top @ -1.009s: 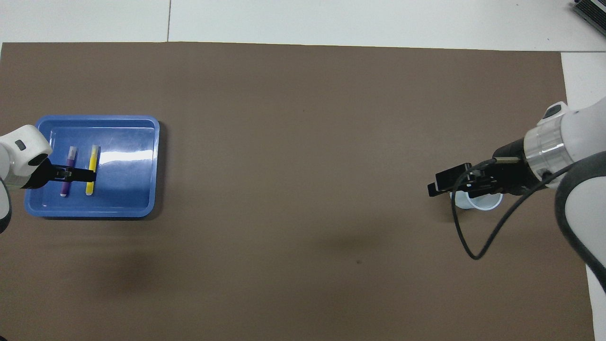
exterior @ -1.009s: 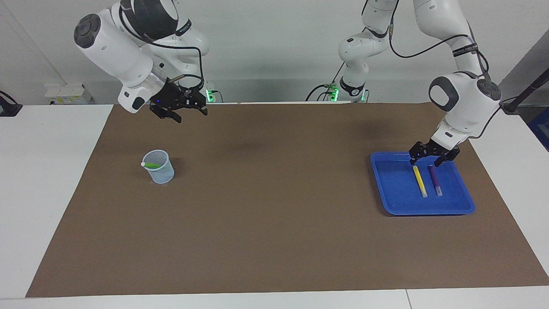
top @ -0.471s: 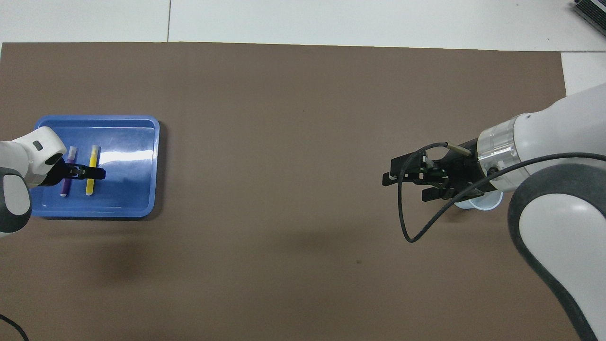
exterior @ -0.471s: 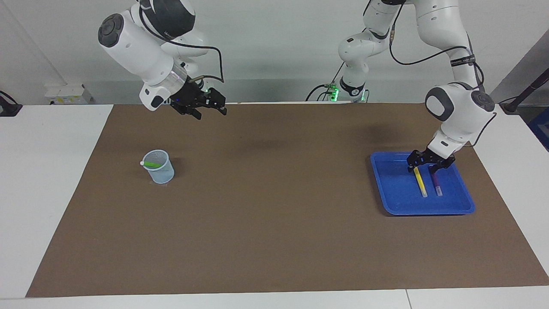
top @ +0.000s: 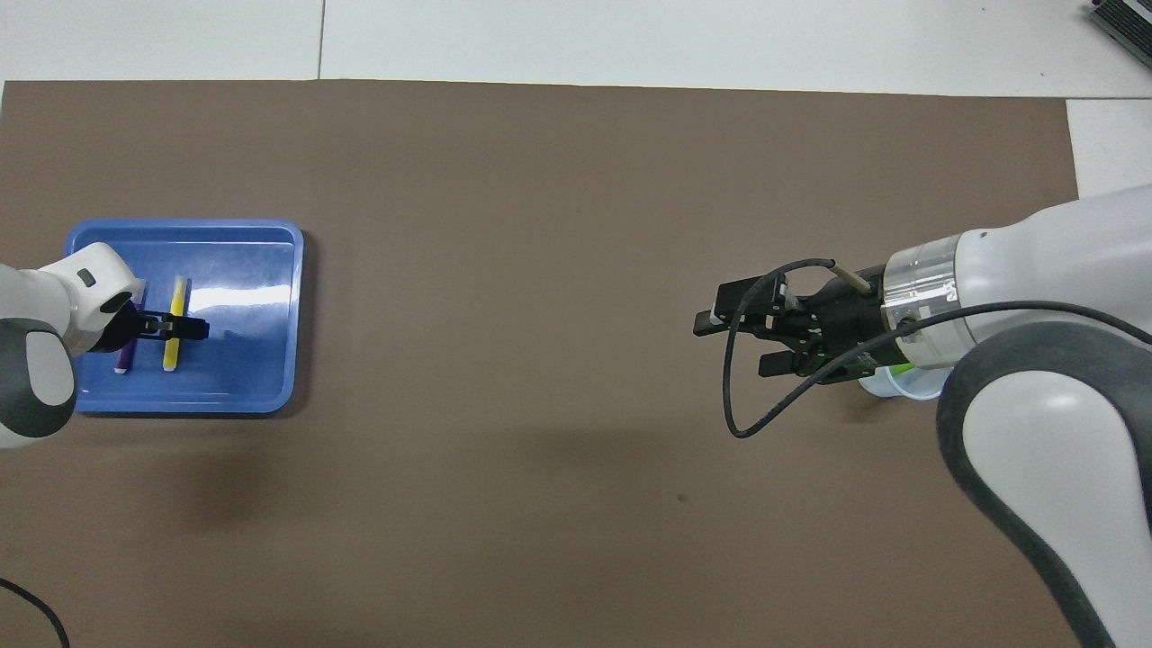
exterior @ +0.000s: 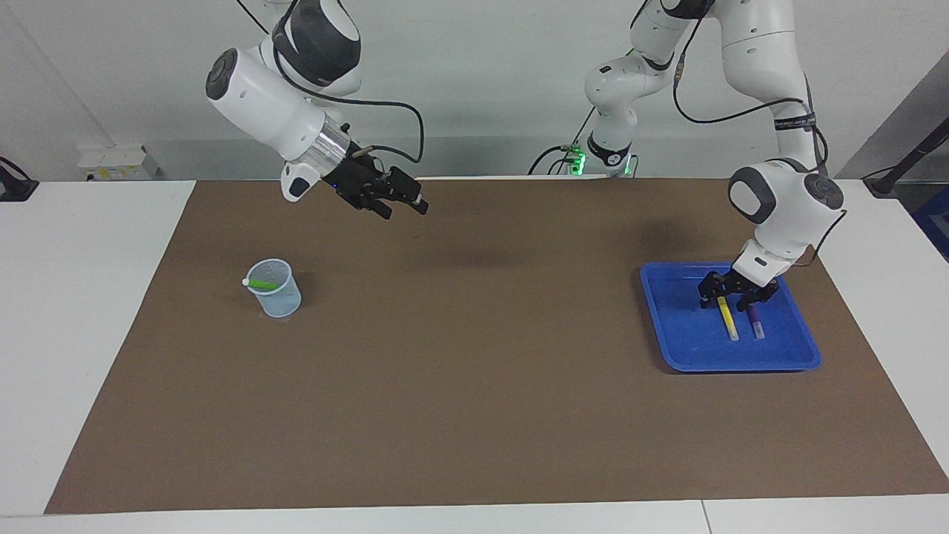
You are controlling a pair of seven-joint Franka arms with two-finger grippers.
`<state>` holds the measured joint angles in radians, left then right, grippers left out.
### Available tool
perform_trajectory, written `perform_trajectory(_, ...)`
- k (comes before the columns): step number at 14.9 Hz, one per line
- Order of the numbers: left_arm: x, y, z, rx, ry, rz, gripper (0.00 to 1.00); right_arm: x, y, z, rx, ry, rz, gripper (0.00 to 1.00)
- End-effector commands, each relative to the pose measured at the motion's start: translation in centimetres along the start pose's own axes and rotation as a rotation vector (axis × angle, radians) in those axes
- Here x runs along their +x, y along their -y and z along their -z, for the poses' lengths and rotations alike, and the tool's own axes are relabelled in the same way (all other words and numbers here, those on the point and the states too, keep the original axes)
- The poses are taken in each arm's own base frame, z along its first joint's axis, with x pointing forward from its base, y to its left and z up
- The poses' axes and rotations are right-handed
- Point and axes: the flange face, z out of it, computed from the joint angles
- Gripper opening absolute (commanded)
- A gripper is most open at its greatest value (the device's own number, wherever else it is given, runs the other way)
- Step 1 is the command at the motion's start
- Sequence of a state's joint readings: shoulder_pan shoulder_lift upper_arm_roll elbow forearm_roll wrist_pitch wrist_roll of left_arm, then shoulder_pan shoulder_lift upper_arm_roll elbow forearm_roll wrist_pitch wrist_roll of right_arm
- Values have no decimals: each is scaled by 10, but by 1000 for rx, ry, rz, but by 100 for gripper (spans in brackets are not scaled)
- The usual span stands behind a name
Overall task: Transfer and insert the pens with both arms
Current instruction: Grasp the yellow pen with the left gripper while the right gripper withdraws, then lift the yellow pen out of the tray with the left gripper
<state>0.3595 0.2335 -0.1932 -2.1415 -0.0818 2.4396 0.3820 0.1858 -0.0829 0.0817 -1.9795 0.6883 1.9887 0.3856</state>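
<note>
The yellow pen (exterior: 727, 319) (top: 171, 349) and the purple pen (exterior: 755, 323) (top: 121, 362) lie side by side in the blue tray (exterior: 682, 337) (top: 256, 360) at the left arm's end of the table. My left gripper (exterior: 730, 295) (top: 176, 327) is down in the tray, open, with its fingers on either side of the yellow pen's middle. The green pen (exterior: 261, 284) leans inside a clear bluish cup (exterior: 276, 293) (top: 900, 385) at the right arm's end. My right gripper (exterior: 402, 200) (top: 733, 340) hangs open and empty over the mat, off the cup toward the middle.
A brown mat (exterior: 474, 386) covers most of the white table. In the overhead view my right arm hides most of the cup. A small arm base with green lights (exterior: 604, 159) stands at the robots' edge, and a white box (exterior: 115, 162) sits by the wall.
My left gripper has dropped into the tray and come down around the yellow pen, its jaws slightly narrower. My right arm has swung from over the cup toward the table's middle.
</note>
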Motion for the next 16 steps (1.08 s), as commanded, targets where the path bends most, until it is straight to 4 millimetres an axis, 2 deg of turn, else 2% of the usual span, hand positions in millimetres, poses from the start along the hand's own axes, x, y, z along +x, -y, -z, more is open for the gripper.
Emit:
perform_trajectory(1, -3, 1, -7, 16, -10, -19, 82, -14, 0, -6, 25, -11, -11, 100)
perform_trajectory(3, -3, 2, -7, 17, -11, -16, 70, -14, -1, -7, 23, -8, -13, 100)
perform_trajectory(8, -6, 1, -11, 20, -15, -16, 12, -14, 0, -6, 25, -10, -20, 100)
perform_trajectory(9, -7, 2, -11, 20, -17, -13, 4, -14, 0, -6, 25, -12, -26, 100)
perform_trajectory(10, -7, 1, -12, 19, -14, -12, 0, -14, 0, -6, 25, -12, -29, 100)
perform_trajectory(16, -6, 3, -9, 16, -7, -2, 0, -13, 0, -6, 28, -11, -61, 100)
